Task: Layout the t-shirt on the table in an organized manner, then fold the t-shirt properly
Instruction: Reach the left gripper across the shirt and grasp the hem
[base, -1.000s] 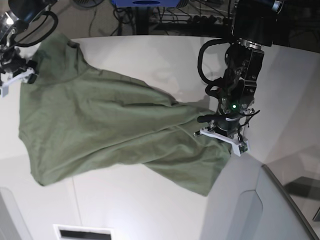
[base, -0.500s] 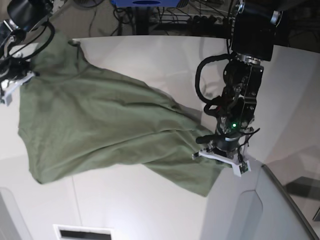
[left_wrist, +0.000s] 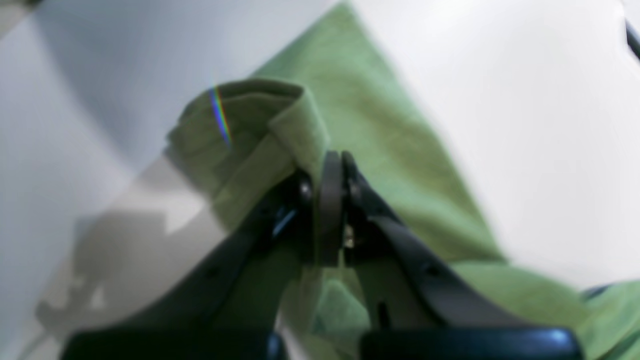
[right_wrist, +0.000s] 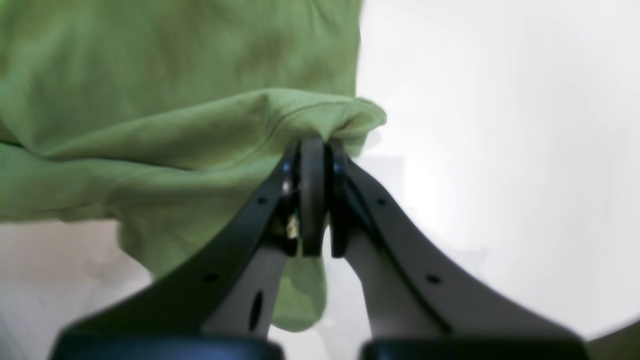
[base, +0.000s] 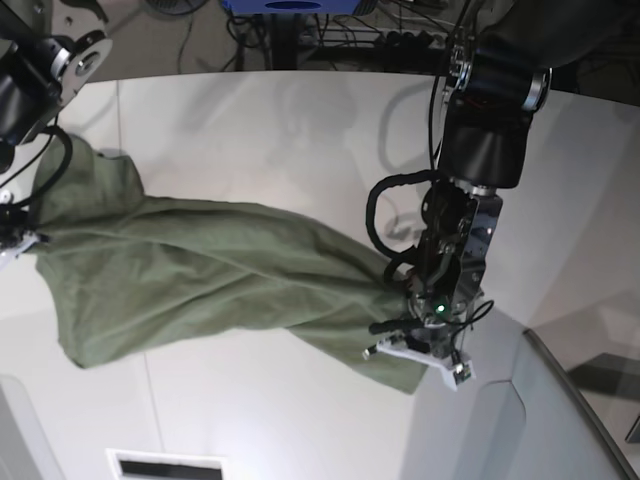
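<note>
The olive-green t-shirt (base: 200, 280) hangs stretched and creased across the white table (base: 300, 120) between my two grippers. In the base view my left gripper (base: 418, 356) pinches the shirt's lower right end near the table's curved edge. Close up, the left gripper (left_wrist: 327, 162) is shut on a folded bit of the t-shirt (left_wrist: 380, 125). My right gripper (base: 14, 242) sits at the far left edge of the base view. From the right wrist, that gripper (right_wrist: 313, 147) is shut on a bunched edge of the t-shirt (right_wrist: 150, 75), above the table (right_wrist: 500, 125).
A grey angled panel (base: 500, 420) rises at the lower right, close to the left gripper. Another grey panel (base: 20, 430) and a dark vent slot (base: 165, 465) lie along the near edge. Cables and a blue box (base: 290, 6) stand behind the table.
The right gripper has shut on the shirt's edge. Both arms have moved toward the near side, dragging the shirt with them; its top left corner has come down.
</note>
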